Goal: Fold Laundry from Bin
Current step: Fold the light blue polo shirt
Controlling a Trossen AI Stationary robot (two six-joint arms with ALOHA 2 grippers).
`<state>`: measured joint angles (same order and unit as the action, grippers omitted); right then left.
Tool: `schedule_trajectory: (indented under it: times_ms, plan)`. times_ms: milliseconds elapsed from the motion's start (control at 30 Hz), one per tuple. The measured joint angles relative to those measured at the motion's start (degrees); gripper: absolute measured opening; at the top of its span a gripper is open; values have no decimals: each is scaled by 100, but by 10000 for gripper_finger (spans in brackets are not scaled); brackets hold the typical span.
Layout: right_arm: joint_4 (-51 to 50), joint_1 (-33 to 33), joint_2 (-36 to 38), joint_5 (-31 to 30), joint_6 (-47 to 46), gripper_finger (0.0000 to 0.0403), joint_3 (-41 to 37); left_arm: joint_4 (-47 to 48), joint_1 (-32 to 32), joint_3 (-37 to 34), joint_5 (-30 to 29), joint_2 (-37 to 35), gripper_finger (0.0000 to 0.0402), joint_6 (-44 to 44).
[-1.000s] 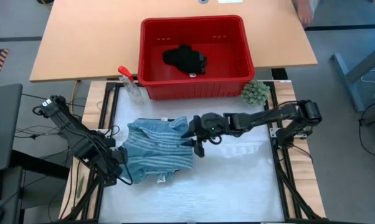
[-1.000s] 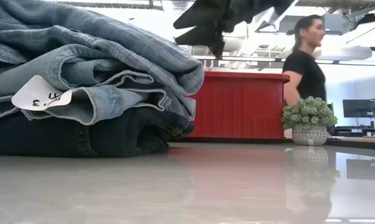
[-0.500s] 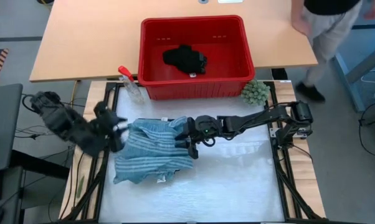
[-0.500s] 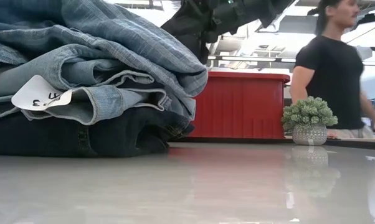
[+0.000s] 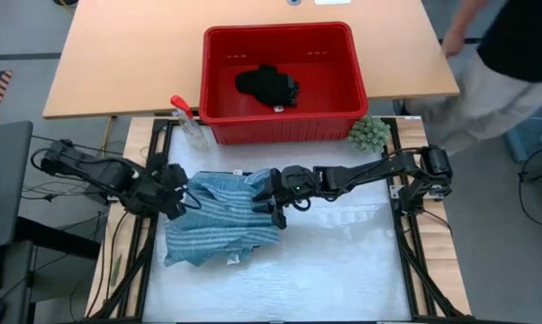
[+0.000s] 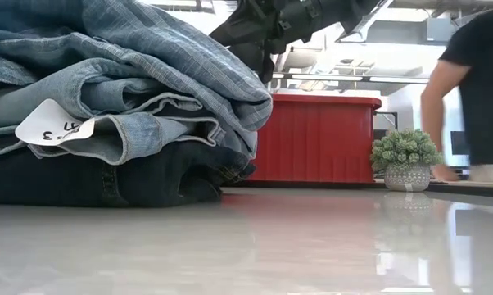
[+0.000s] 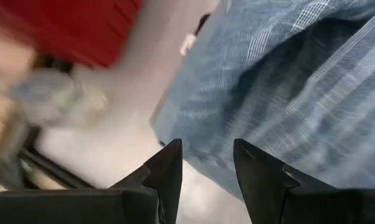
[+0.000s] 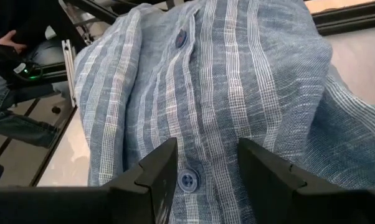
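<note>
- Laundry lies mostly as a folded stack on the white table top (image 5: 343,261), near its left side: a blue-and-white striped button shirt (image 5: 221,216) on top, with light blue denim jeans (image 6: 124,131) and a dark navy piece (image 6: 99,180) under it, as the low view shows.
- A white paper tag (image 6: 52,129) sticks out from the denim fold at the stack's near side.
- The left gripper (image 5: 174,191) sits at the stack's left edge; in its wrist view its two dark fingers (image 7: 166,171) stand apart with nothing between them, just off the hem of the striped cloth (image 7: 287,81).
- The right gripper (image 5: 278,200) reaches in from the right to the stack's right edge; its fingers (image 8: 159,168) are spread over the shirt front (image 8: 225,93), a button showing in the gap, and no cloth is pinched.
- Beyond the stack stands a small clear spray bottle with a red trigger (image 5: 188,121), just beside the left front corner of the rectangular red plastic bin (image 5: 219,54).
- A small green fuzzy ball plant in a pale pot (image 5: 368,133) sits at the bin's right front corner.
- The bin rests on the light wooden table (image 5: 118,54) behind the white one, and inside it lies a small black garment (image 5: 266,85).
- A person in a black top and pale trousers (image 5: 514,63) is at the far right, past the wooden table.
</note>
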<state>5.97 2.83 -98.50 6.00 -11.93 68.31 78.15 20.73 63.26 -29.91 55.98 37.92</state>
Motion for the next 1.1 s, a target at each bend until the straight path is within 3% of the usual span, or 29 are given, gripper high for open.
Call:
schedule_trajectory:
  times_ms: [267, 500, 667, 767, 833, 933, 1100]
  plan:
    - [-94, 0, 4, 2, 1, 195, 0, -141, 4, -556, -312, 331, 133, -1572]
    - [-146, 0, 4, 28, 1, 195, 0, -44, -10, -646, -998, 711, 132, -2120]
    - [-142, -42, 4, 28, -1, 195, 0, -27, -141, -646, -1149, 947, 132, -2483]
    - [-133, -92, 4, 26, -1, 195, 0, -40, -250, -648, -1341, 1036, 110, -2533]
    - [-128, -129, 4, 26, -3, 195, 0, -88, -302, -648, -1401, 1039, 71, -2523]
    - [-130, -160, 4, 24, -6, 195, 0, -127, -301, -587, -1287, 1037, 13, -2402]
    - [-141, -186, 7, 26, -20, 195, 0, 57, -216, -218, -262, 744, 1, -2367]
